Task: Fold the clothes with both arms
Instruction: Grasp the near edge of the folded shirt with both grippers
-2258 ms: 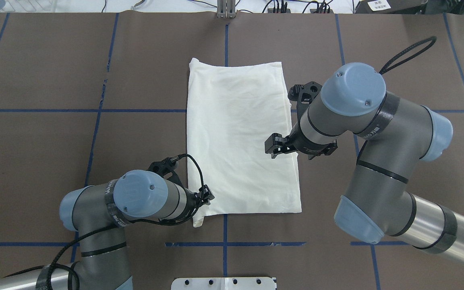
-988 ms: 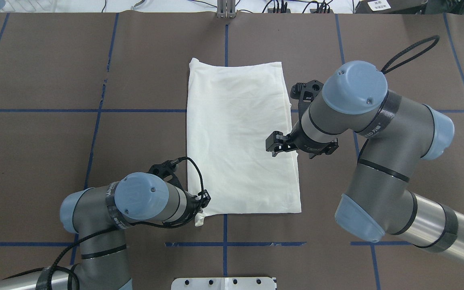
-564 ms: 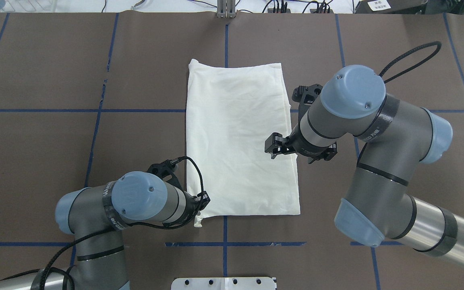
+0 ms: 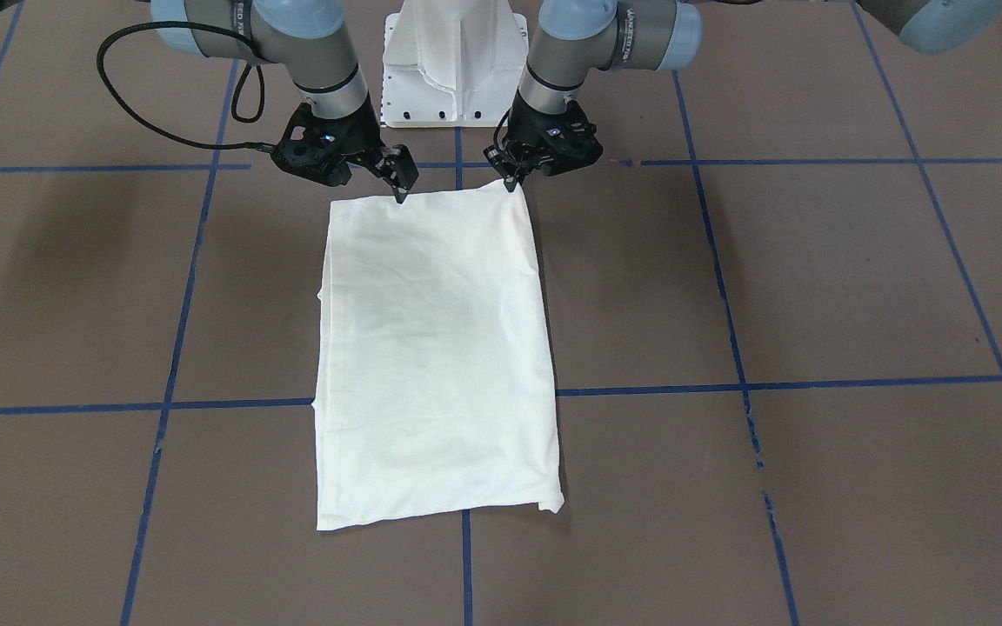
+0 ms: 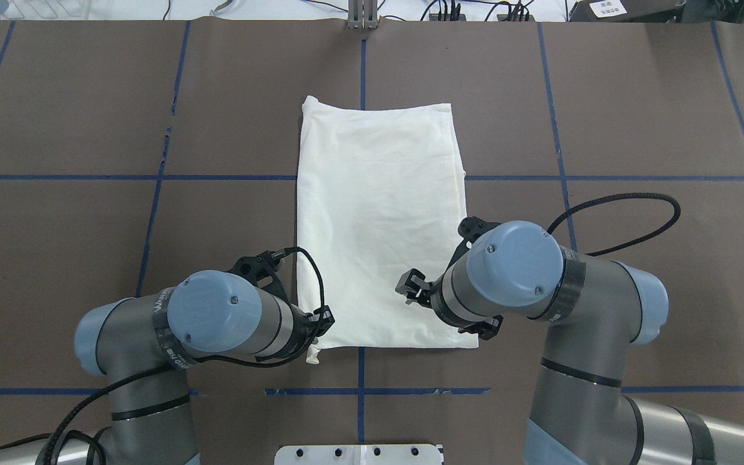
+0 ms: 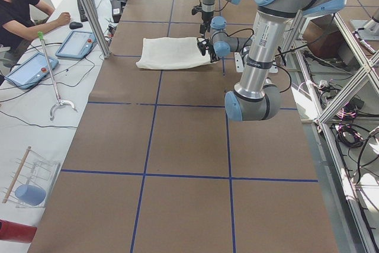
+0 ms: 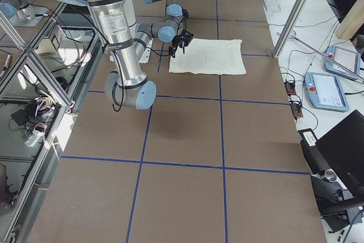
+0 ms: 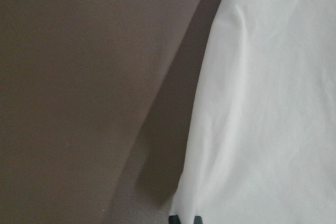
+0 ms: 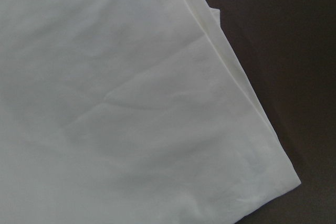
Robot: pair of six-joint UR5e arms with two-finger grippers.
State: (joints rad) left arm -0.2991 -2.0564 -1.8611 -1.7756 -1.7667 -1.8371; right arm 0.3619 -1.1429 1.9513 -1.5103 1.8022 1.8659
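The cream-white shirt (image 5: 378, 213) lies flat on the brown table as a folded rectangle, plain side up, also in the front-facing view (image 4: 436, 348). My left gripper (image 5: 321, 321) sits at the shirt's near left corner, and the front-facing view shows that gripper (image 4: 511, 181) pinching the corner. In the left wrist view its fingertips (image 8: 173, 219) are close together on the cloth (image 8: 262, 103). My right gripper (image 5: 411, 287) hovers over the near right part of the shirt, open, also seen from the front (image 4: 375, 184). The right wrist view shows only the cloth (image 9: 131, 103), its corner and some of the table.
The white pedestal base (image 5: 359, 454) stands at the near table edge between the arms. A black cable loop (image 5: 630, 213) arcs off the right arm. A person (image 6: 18, 10) sits at a side table with tablets (image 6: 80, 44). Blue tape lines (image 5: 152, 177) cross the table.
My right arm has swung toward the robot, taking its gripper from the shirt's mid right edge to near its near right corner. The left arm closed its gripper, still on the corner.
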